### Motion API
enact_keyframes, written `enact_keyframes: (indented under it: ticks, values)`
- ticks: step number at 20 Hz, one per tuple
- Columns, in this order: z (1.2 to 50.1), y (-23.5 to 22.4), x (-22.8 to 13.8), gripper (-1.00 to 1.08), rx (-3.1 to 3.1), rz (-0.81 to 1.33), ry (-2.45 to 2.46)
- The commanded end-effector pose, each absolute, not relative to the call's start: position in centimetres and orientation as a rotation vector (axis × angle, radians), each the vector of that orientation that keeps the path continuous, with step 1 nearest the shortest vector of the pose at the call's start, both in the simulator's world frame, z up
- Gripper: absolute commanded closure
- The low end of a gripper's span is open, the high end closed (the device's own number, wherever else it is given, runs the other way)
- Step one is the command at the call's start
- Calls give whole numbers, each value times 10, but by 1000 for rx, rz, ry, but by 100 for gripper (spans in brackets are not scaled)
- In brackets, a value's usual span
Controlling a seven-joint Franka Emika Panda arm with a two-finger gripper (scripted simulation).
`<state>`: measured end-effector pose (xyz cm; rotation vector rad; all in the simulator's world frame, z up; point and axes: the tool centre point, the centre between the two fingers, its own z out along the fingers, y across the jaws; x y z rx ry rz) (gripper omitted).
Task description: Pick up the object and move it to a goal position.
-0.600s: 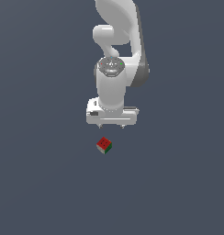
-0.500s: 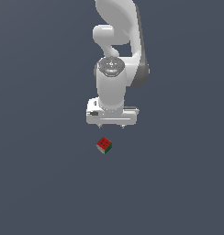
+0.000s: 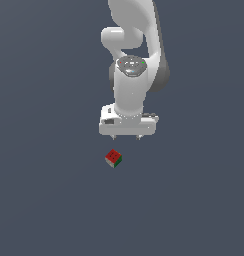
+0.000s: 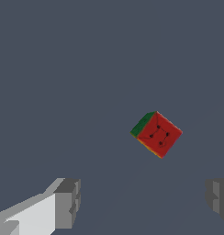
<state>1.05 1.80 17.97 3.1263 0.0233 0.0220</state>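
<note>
The object is a tiny cube [image 3: 113, 158] with a red top face bearing dark marks, a green side and a white side. It lies on the flat grey surface, turned at an angle. It also shows in the wrist view [image 4: 156, 134], red face up. My gripper [image 3: 126, 137] hangs just beyond the cube in the exterior view, above the surface, with only its two small fingertips [image 3: 113, 136] showing under the white hand. In the wrist view the gripper [image 4: 143, 202] is open and empty, its two grey fingers [image 4: 68, 202] set wide apart, the cube lying ahead of the gap.
The white arm [image 3: 136, 50] rises from the hand towards the top of the exterior view. The grey surface [image 3: 54, 200] spreads around the cube on all sides. No goal marker shows.
</note>
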Motion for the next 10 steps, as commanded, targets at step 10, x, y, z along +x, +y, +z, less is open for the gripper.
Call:
enact_keyframes:
  ticks: [10]
  values:
    - [172,13,13,-92,3121,18,128]
